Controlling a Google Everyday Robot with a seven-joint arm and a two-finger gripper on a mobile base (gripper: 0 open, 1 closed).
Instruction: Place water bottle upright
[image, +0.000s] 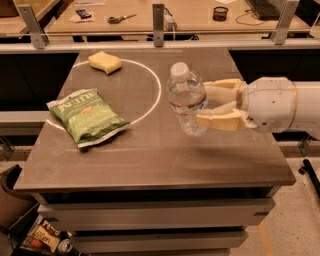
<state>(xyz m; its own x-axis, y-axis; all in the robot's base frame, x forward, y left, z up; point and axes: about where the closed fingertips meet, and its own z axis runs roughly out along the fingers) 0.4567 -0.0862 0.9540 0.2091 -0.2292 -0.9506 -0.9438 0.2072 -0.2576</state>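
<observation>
Gripper (202, 105) reached in from the right edge of the table (165, 155), its two tan fingers (220, 121) clamped on either side of the water bottle (186, 97). One finger lay across the far side of the bottle and the other across the near side. I held the bottle over the right half of the table, close to upright, with its white cap (179, 70) on top and leaning slightly toward the table's back left. Its base pointed down at the tabletop. From my view I could not tell whether the base touched the surface or hung just above it.

Behind the fingers, the white wrist housing (272, 104) sat over the table's right edge.

I saw the table as a broad grey-brown slab with a thin white circle (156, 95) painted on its left and middle part. The bottle stood just outside that circle, on its right.

A green chip bag (89, 117) lay flat on the table's left side, across the near arc of the circle and well apart from the bottle. A yellow sponge (105, 62) rested at the table's back left, on the far arc.

Beyond the table's back edge, a pair of scissors (121, 18) lay on a wooden bench (200, 20).
</observation>
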